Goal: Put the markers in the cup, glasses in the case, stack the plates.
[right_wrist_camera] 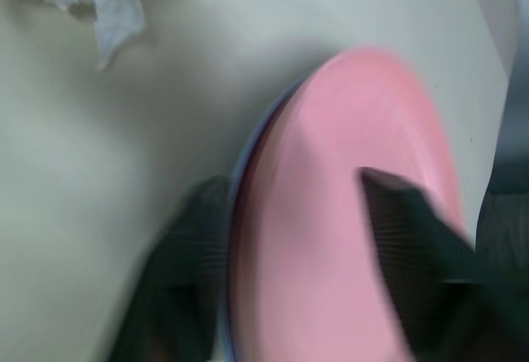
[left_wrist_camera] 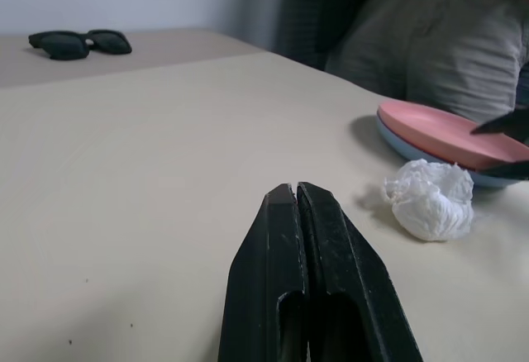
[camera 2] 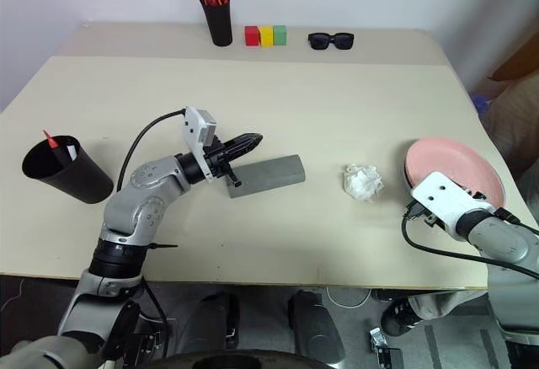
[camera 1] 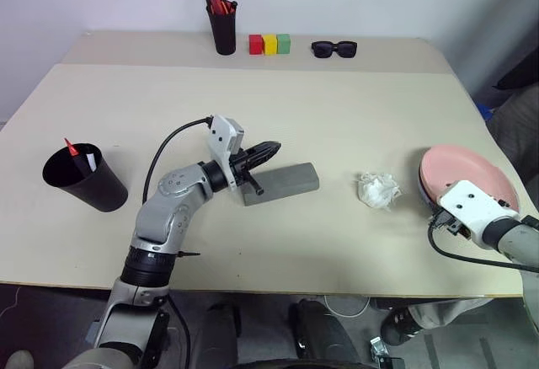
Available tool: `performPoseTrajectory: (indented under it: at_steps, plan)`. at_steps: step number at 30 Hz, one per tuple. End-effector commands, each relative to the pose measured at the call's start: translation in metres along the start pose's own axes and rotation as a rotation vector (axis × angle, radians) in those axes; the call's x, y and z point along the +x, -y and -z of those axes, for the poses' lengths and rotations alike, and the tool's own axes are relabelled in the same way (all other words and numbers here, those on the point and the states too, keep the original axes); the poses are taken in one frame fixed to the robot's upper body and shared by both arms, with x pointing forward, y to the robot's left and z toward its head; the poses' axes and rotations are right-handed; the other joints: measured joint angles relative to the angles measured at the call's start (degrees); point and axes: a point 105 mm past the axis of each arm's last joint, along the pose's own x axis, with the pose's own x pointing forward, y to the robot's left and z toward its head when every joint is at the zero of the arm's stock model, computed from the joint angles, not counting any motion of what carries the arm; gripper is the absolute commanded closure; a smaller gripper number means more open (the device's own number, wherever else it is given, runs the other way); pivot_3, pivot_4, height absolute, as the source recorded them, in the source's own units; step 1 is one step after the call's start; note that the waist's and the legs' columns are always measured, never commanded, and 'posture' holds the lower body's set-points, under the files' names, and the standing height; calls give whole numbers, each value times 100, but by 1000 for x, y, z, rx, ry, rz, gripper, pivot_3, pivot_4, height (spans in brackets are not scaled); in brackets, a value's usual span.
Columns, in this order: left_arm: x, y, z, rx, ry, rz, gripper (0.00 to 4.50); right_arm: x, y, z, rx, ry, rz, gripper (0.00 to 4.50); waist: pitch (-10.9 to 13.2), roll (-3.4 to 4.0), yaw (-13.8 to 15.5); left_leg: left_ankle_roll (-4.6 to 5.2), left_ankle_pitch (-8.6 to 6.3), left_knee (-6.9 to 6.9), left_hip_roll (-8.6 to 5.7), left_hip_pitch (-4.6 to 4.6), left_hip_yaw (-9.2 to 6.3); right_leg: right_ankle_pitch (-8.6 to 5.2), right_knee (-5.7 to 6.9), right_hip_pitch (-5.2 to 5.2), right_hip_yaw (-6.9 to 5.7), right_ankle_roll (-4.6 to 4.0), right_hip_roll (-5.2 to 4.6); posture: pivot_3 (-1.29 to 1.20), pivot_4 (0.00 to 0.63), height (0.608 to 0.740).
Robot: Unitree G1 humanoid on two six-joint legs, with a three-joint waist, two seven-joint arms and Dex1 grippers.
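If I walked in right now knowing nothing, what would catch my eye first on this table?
Probably the left gripper, shut and poised over the closed grey case mid-table. Next, the pink plate stacked on the blue plate at the right edge, with the right gripper open around their rim. A crumpled tissue lies between case and plates.

The table (camera 1: 337,116) holds a grey case (camera 1: 286,182) near the middle, lying closed, with the left gripper (camera 1: 268,150) over its left end, fingers pressed together. At the near left stands the black cup (camera 1: 84,179) with two markers (camera 1: 80,157) inside (a red tip shows). To the right lie a crumpled white tissue (camera 1: 377,189) and a pink plate (camera 1: 467,175). Along the far edge: pen pot (camera 1: 223,28), three coloured blocks (camera 1: 269,44), sunglasses (camera 1: 334,48).
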Motion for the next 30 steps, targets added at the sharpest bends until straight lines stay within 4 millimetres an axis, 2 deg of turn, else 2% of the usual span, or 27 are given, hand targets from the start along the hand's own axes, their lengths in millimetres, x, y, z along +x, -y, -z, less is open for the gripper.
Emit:
performPoseTrajectory:
  at_steps: [1, 3, 6, 9, 14, 18, 21, 27, 28, 30]
  plan:
    - [2, 8, -9, 41, 28, 27, 4500, -8, 19, -23, -52, 97, 59, 471, 0, 0, -1, 0, 0, 0, 0, 0, 0, 0, 0, 0, 0, 0, 0, 0, 150, 740]
    - [3, 9, -8, 41, 27, 30, 4500, -10, 13, -36, -46, 164, 27, 471, 0, 0, 3, 0, 0, 0, 0, 0, 0, 0, 0, 0, 0, 0, 0, 0, 150, 740]
    - [3, 11, -5, 44, 14, 43, 4500, -11, -12, -60, -19, 273, -83, 471, 0, 0, 3, 0, 0, 0, 0, 0, -2, 0, 0, 1, -1, 1, 0, 0, 150, 740]
    - [0, 19, -1, 49, -6, 80, 4500, -4, -30, -71, -57, 304, -121, 471, 0, 0, -11, 0, 0, 0, 0, 0, -3, 0, 0, 1, -1, 1, 1, 0, 150, 740]
    - [-5, 27, 4, 56, -33, 116, 4500, 15, -49, -77, -59, 305, -132, 471, 0, 0, 2, 0, 0, 1, 1, 0, -2, 0, 0, 1, -1, 0, 0, 0, 150, 740]
    - [-7, 28, 7, 67, -49, 110, 4500, 30, -51, -67, -138, 260, -95, 471, 0, -1, 23, 0, 0, 4, 0, -1, 0, -1, -1, 1, -1, -1, -2, 0, 150, 740]
    - [-9, 27, 7, 70, -52, 98, 4500, 35, -48, -60, -186, 235, -71, 1247, 0, 0, 22, 0, 0, 4, 0, -1, 1, -1, -2, 1, -1, -1, -2, 0, 150, 740]
    - [-8, 30, 10, 63, -54, 96, 4500, 31, -38, -57, -200, 235, -42, 4213, 0, 0, 16, 0, 0, 3, 0, -1, 0, 0, 0, 0, -1, 0, -2, 0, 150, 740]
    - [-8, 30, 11, 61, -54, 97, 4500, 30, -35, -58, -201, 237, -27, 4471, 0, 0, 16, 0, 0, 3, 0, -1, -1, 0, 0, 0, -1, 0, -1, 0, 150, 740]
    - [-6, 30, 12, 59, -54, 99, 4500, 25, -25, -61, -206, 248, 24, 4471, 0, 0, 17, 0, 0, 3, 0, -1, -1, 0, 0, 0, -1, 0, -1, 0, 150, 740]
